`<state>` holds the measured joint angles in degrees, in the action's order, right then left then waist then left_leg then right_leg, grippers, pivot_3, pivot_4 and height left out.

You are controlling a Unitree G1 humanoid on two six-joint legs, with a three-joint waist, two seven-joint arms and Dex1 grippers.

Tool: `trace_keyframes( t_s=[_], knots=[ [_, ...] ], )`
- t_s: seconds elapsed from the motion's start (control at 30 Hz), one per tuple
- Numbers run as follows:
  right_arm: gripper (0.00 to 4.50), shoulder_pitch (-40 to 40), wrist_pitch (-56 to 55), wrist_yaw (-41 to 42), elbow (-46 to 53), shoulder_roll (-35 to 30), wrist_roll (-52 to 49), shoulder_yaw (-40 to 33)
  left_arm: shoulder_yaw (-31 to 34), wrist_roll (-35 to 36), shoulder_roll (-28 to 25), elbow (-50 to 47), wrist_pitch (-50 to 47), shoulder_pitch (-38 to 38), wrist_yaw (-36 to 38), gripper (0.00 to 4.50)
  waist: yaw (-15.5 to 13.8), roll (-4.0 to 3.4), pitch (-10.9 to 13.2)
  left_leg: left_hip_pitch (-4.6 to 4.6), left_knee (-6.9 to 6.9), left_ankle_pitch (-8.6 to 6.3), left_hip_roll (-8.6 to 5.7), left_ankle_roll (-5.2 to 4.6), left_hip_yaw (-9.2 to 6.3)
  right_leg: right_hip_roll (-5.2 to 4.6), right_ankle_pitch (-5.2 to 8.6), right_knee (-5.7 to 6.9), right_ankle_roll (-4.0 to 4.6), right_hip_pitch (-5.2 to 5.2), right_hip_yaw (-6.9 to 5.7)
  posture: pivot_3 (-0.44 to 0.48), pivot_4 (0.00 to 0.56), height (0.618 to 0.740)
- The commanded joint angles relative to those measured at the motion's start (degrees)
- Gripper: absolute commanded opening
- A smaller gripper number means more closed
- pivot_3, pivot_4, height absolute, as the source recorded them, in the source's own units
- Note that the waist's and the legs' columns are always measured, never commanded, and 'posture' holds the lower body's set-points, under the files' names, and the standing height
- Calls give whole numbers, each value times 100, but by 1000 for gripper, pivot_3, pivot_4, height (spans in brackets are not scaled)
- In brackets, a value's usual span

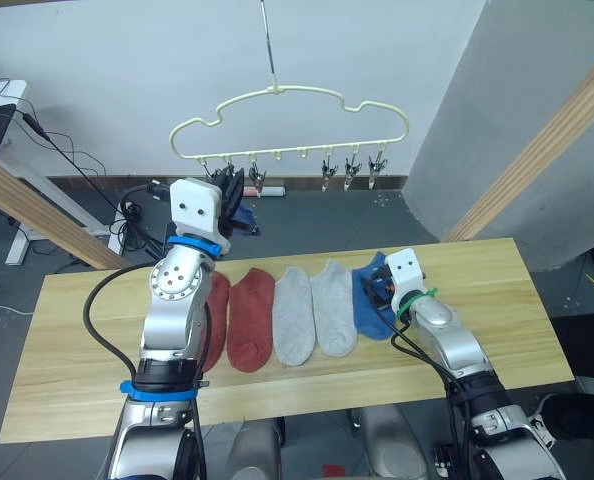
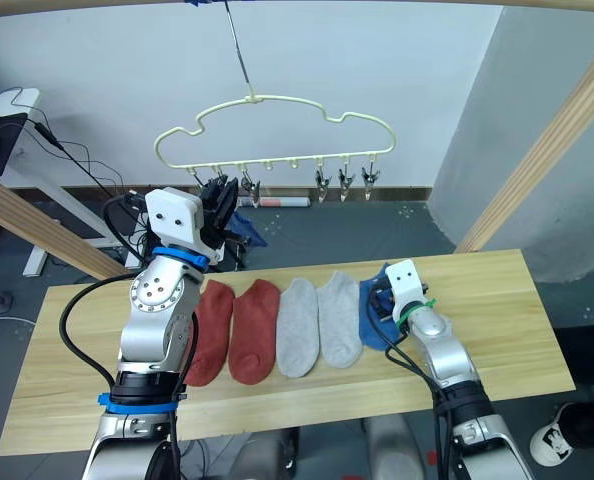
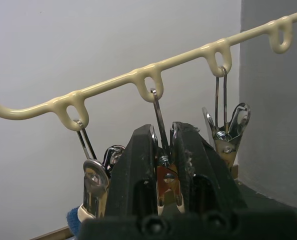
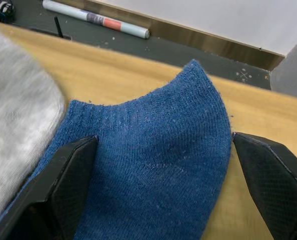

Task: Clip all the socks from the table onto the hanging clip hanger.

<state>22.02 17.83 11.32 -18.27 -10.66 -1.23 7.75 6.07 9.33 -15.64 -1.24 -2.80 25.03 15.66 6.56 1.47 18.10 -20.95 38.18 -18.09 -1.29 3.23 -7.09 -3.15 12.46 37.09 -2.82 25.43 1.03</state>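
Blue ankle sock (image 4: 153,165) lies flat on the light wood plank table (image 1: 497,300) between the right gripper's (image 4: 163,180) spread jaws. Left gripper (image 3: 162,150), raised, clenches a small metal clip (image 3: 166,172) under the cream-yellow cloud-shaped wire hanger (image 1: 287,115). No legible writing.

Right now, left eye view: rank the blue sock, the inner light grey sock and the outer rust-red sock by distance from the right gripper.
1. Blue sock, under the right gripper.
2. Light grey sock, mid-row, toward the robot's left.
3. Rust-red sock, far left end of the row.
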Motion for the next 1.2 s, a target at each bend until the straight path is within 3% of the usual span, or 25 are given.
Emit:
trace_keyframes(
  t_s=[0.03, 0.33, 0.37, 0.5, 0.63, 0.9, 1.2],
  knots=[
    [3312, -106, -18, -3, -186, 15, 119, -16, 87, 216, -84, -328, -103, -21, 167, 252, -1, 0, 0, 1, 0, 0, 0, 0, 0, 0, 0, 0, 0, -2, 0, -183, 342, 731],
    [122, -329, -311, 183, 309, -165, 375, 199, 217, 861, -422, -555, -834, 47, 713, 252, -9, -1, 0, 5, 5, 0, -2, 0, -2, 0, -2, 0, -4, -8, 0, -176, 351, 731],
    [3, -331, -411, 281, 561, -294, 540, 336, 241, 956, -444, -607, -951, 68, 759, 252, -15, -1, 1, 5, 5, 0, -2, 0, -2, 0, -2, 0, -4, -8, 0, -172, 352, 731],
    [0, 16, -717, 852, 1546, -881, 1184, 925, 277, 1211, -548, -798, -1285, 142, 878, 252, 2, -6, 15, 2, 4, 0, -5, 1, 0, 0, -2, -2, -4, -5, 2, -163, 351, 731],
    [0, 656, -656, 1599, 1816, -1013, 1336, 1381, 331, 1437, -579, -970, -1631, 176, 918, 252, 44, -4, 19, 5, 3, 1, 5, 1, 0, 9, -2, 1, -5, -3, -1, -169, 350, 731],
    [0, 1870, -907, 1979, 1016, -291, 1569, 1907, 426, 1864, -637, -1262, -2224, 198, 909, 252, 8, -1, 21, -1, 1, 13, -1, 25, -4, -1, -3, -9, -3, -2, -2, -178, 342, 731],
    [0, 2386, -1183, 1808, 220, 523, 1785, 2053, 634, 2371, -760, -1520, -2879, 192, 903, 252, -13, 0, 22, -15, -5, 12, 0, 27, -6, -6, -3, -12, -2, 14, -6, -181, 335, 731]
  ],
)
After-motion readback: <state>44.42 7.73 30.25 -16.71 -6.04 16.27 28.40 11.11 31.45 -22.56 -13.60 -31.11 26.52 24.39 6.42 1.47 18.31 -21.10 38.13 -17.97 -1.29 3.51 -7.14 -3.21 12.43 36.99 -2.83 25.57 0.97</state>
